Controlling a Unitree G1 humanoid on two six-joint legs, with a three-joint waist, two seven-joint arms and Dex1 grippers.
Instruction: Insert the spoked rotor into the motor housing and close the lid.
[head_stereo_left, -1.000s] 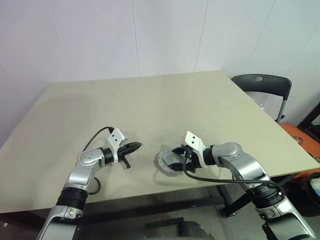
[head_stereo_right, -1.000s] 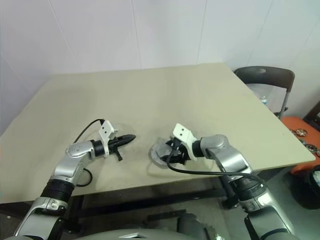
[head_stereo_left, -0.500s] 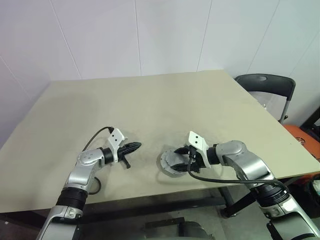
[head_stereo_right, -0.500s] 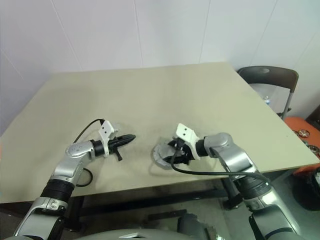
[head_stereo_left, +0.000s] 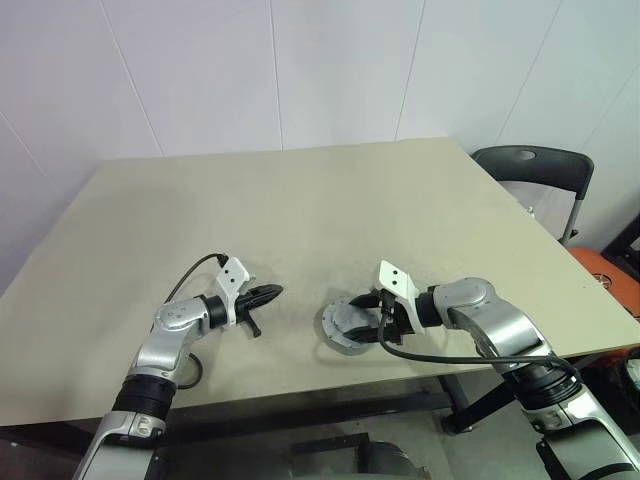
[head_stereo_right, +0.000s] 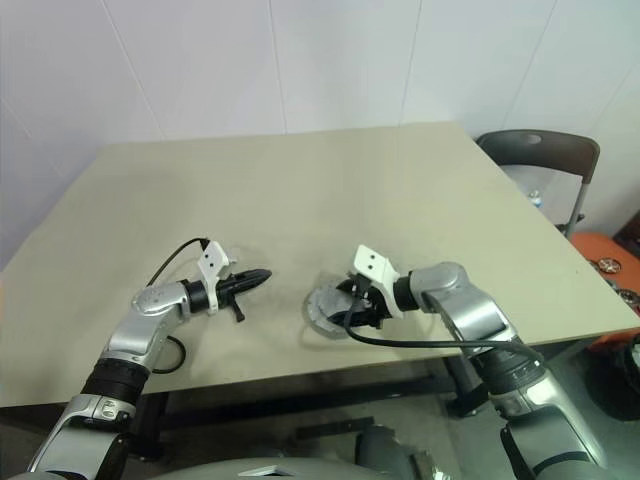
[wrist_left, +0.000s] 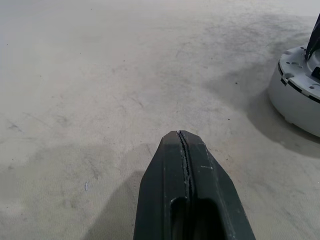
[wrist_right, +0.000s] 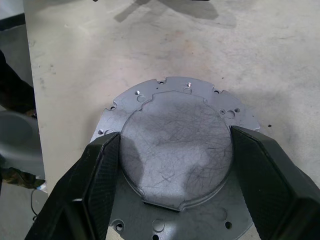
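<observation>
- The motor housing rests on the beige desk, close to the near edge. What shows of it is a round silver-grey body with a scratched, raised circular lid on a wider flange with small holes.
- The right end effector is spread wide. Its two black fingers stand on opposite sides of the raised lid, right at its rim. Actual contact with the rim cannot be confirmed.
- The left end effector is clenched, its fingers pressed together with nothing between them. It hovers just over the desk, to the left of the motor housing and apart from it, its tip pointing toward the housing.
- A dark folding chair stands beyond the right edge of the desk, well apart from the motor housing.
</observation>
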